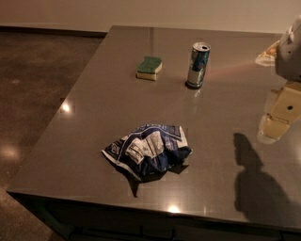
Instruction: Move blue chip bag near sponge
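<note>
Task looks unstarted. Blue chip bag [148, 150] lies crumpled near front of counter [70, 141], well apart from sponge [149, 68] at far side. Hand [281, 115] at right edge, clear of bag; jaws apart. Grasp, carry and release all left.

Place: you're in a plain indoor room, office-like or lab-like; which one cannot be told.
Table [84, 141]: broad, grey and glossy, with light spots near its front edge.
Floor [33, 70]: dark and polished, past the left edge.
Wall [141, 12]: pale with a dark baseboard, beyond the far edge.
Your jaws: on the pale arm end [283, 110] over the right edge.
</note>
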Controlling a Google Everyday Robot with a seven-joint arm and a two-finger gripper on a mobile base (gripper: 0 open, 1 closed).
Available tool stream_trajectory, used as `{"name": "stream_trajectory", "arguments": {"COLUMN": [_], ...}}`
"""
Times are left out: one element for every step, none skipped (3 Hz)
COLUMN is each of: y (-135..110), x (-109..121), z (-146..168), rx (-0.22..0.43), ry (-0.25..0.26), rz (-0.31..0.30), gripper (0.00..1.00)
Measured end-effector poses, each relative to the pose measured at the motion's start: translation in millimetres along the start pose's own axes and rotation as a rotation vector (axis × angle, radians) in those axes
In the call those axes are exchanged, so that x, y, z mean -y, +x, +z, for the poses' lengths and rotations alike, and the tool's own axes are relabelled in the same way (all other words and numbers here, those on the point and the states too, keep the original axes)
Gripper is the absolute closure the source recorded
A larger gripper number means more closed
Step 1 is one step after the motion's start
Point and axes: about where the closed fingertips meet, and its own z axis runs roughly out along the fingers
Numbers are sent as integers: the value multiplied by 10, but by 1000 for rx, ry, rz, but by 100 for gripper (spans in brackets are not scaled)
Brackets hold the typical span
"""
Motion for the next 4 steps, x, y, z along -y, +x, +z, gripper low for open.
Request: {"name": "stream_trajectory", "arguments": {"y": [0,-144,-535,-771], "x": [0,-37,-266,-453], "z": [0,76,313,497], "rx": [0,26,99,144], "ry": [0,-25,-84,-119], "rz": [0,-23,-102,-158], "gripper": [0,0,0,0]}}
